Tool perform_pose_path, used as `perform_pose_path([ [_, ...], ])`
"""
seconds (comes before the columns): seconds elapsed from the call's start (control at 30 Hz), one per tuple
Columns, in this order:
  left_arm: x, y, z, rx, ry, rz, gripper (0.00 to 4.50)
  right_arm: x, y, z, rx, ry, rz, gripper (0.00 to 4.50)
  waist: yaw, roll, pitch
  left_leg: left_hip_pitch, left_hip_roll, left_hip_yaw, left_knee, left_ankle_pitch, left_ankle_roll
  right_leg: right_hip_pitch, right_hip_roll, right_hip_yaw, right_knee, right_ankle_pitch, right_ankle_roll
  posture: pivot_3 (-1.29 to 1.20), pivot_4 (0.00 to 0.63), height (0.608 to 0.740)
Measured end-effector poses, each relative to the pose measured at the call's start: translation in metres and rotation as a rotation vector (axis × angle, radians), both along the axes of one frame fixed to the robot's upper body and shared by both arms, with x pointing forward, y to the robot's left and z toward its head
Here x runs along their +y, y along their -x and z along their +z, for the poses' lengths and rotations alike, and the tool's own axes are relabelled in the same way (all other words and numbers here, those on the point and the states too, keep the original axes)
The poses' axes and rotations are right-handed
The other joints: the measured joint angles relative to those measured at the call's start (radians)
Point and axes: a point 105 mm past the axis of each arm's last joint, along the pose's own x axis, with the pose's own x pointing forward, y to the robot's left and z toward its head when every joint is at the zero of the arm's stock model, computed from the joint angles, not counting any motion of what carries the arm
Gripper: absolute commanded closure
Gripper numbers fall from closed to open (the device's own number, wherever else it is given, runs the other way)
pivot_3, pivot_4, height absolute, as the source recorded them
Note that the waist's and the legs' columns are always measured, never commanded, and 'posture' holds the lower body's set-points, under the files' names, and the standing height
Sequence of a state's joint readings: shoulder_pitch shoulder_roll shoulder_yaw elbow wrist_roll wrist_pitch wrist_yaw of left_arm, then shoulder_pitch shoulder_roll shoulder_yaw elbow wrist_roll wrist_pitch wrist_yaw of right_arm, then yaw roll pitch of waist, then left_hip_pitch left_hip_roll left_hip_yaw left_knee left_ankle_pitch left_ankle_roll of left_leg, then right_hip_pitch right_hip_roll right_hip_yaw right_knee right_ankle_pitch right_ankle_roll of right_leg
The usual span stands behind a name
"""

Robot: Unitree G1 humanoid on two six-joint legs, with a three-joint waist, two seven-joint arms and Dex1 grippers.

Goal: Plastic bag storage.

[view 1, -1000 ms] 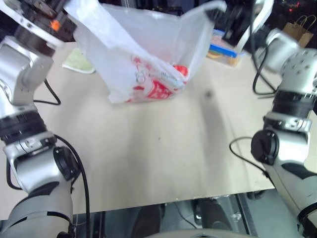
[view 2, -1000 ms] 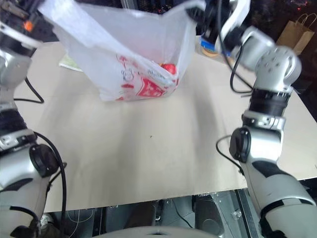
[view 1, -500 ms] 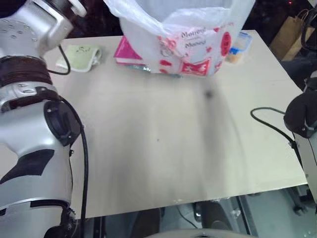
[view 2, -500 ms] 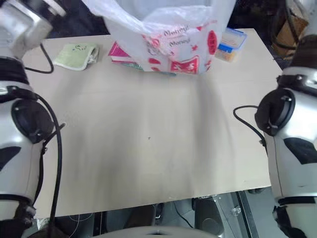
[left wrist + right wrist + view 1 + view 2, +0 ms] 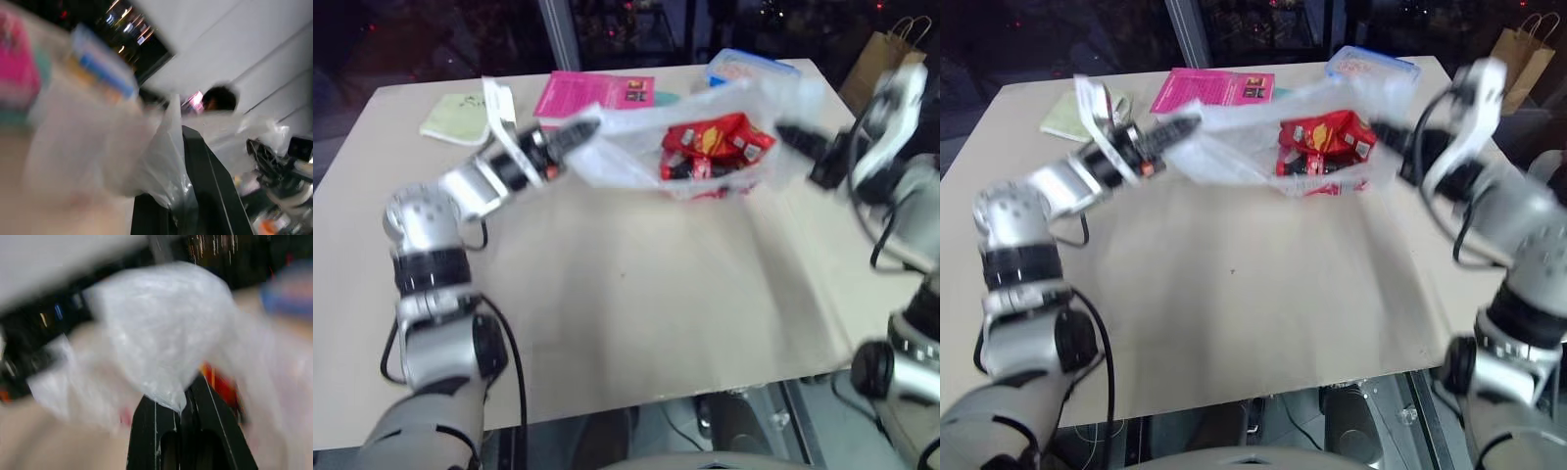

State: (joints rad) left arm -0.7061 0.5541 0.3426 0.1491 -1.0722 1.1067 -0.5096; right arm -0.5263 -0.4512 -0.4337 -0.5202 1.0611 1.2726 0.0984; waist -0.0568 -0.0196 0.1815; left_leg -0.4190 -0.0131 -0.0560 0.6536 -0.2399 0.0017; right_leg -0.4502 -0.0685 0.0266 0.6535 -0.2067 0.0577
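Pale wood makes up the table [image 5: 636,323], with a dark room beyond its far edge. Toward that far edge, about midway along it, the plastic bag [image 5: 636,157] is stretched between the two grippers. The left gripper [image 5: 570,140] has its fingers clamped together on the bag's left rim, and the right gripper [image 5: 793,137] is clamped on the right rim; in each wrist view the thin film is pinched between that gripper's black fingers [image 5: 151,423]. The bag hangs between the grippers, its belly sagging to the tabletop. It is thin, crinkly and translucent white, and a red snack packet [image 5: 715,147] shows through its open mouth, lying inside near the right end. Behind the bag, at the far edge, lies a pink booklet [image 5: 592,93]. A clear box with a blue lid [image 5: 744,69] stands near the far right corner, and a pale green folded cloth [image 5: 455,117] lies near the far left corner. A brown paper bag [image 5: 881,54] stands off the table beyond the right corner.
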Motion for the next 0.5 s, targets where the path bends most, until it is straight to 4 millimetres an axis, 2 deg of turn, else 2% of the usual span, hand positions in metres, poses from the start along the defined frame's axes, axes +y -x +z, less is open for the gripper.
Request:
perform_pose_path([
  [0.03,-0.002,0.007,-0.014,0.016,-0.047,0.005,4.49,-0.003,0.007,-0.022,0.059,0.053,-0.013,4.5,0.006,0.0,0.0,0.004,0.0,0.0,0.0,-0.002,0.003,0.003,0.0,0.0,-0.001,0.0,0.0,0.0,0.15,0.74],
  [0.13,-0.006,0.016,-0.033,0.02,-0.139,0.014,4.49,-0.015,0.015,-0.054,0.138,0.154,-0.064,4.5,0.019,0.0,0.0,0.006,0.0,0.005,0.006,-0.002,0.003,0.005,0.002,0.0,0.004,0.0,0.0,0.0,0.15,0.74],
  [0.2,-0.005,0.026,-0.062,0.043,-0.241,0.041,4.49,-0.031,0.024,-0.087,0.219,0.249,-0.112,4.5,0.021,0.0,0.0,0.015,0.001,0.006,0.007,-0.002,0.003,0.015,0.004,0.001,0.004,-0.001,0.0,0.0,0.15,0.74],
  [0.27,-0.005,0.03,-0.075,0.047,-0.273,0.049,4.49,-0.037,0.025,-0.095,0.221,0.302,-0.121,4.5,0.021,0.0,0.0,0.023,0.002,0.007,0.007,-0.002,0.003,0.022,0.005,0.002,0.001,-0.005,0.0,0.0,0.15,0.74],
  [0.43,-0.001,0.044,-0.088,-0.043,-0.368,0.089,4.49,-0.048,0.03,-0.113,0.202,0.414,-0.129,4.5,0.018,-0.001,0.0,0.024,0.007,0.008,0.011,-0.002,0.003,0.024,0.009,0.002,0.001,-0.005,0.0,0.0,0.15,0.74],
  [0.5,0.0,0.05,-0.091,-0.072,-0.383,0.11,4.49,-0.046,0.028,-0.111,0.163,0.397,-0.126,4.5,0.019,-0.001,0.0,0.023,0.008,0.008,0.011,-0.002,0.003,0.024,0.01,0.002,0.002,-0.005,0.0,0.0,0.15,0.74],
])
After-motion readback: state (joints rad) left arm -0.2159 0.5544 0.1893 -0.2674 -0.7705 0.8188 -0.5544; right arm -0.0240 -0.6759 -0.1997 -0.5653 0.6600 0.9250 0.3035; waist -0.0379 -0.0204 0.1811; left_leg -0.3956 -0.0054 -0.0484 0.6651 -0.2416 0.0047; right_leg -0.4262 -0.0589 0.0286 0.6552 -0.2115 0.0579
